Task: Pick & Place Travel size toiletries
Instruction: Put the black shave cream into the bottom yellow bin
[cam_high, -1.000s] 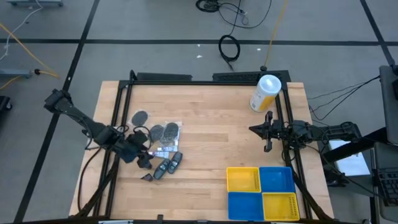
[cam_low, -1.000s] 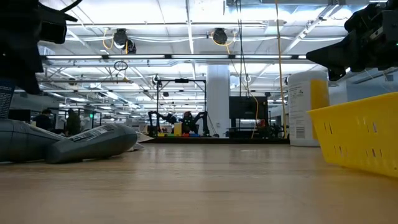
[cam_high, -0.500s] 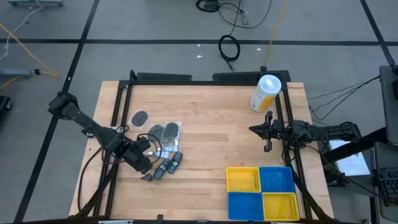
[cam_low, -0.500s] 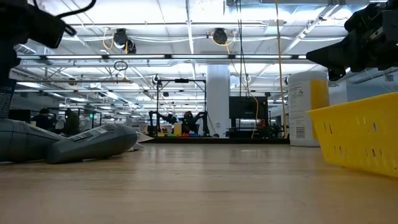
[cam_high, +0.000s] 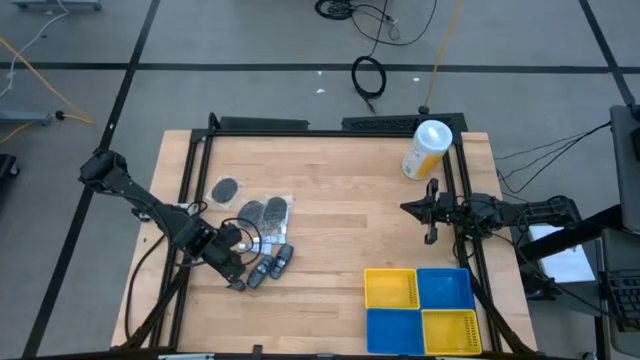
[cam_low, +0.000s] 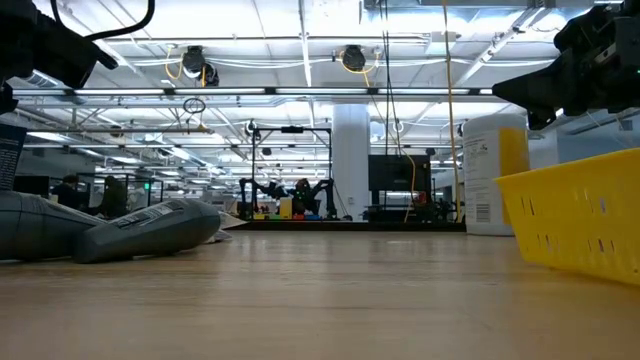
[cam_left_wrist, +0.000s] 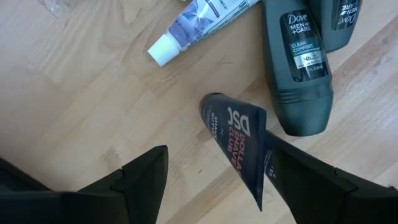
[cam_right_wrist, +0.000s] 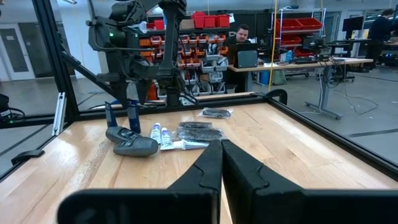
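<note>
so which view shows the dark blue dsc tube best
The left wrist view: the dark blue tube lies between the open left jaws, label readable. The high view shows only a speck; the right wrist view shows it distantly.

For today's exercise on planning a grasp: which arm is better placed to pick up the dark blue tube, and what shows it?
Left. The left gripper is open, its fingers either side of the dark blue tube. The right gripper is shut, across the table near the canister.

The right gripper (cam_right_wrist: 221, 144) has its 2 dark fingers (cam_right_wrist: 205, 168) pressed together over the wooden desk (cam_right_wrist: 292, 149). Across it, the left gripper (cam_right_wrist: 127, 85) hangs at the toiletries (cam_right_wrist: 155, 140). A person (cam_right_wrist: 242, 34) sits at a laptop (cam_right_wrist: 246, 58) beyond.
</note>
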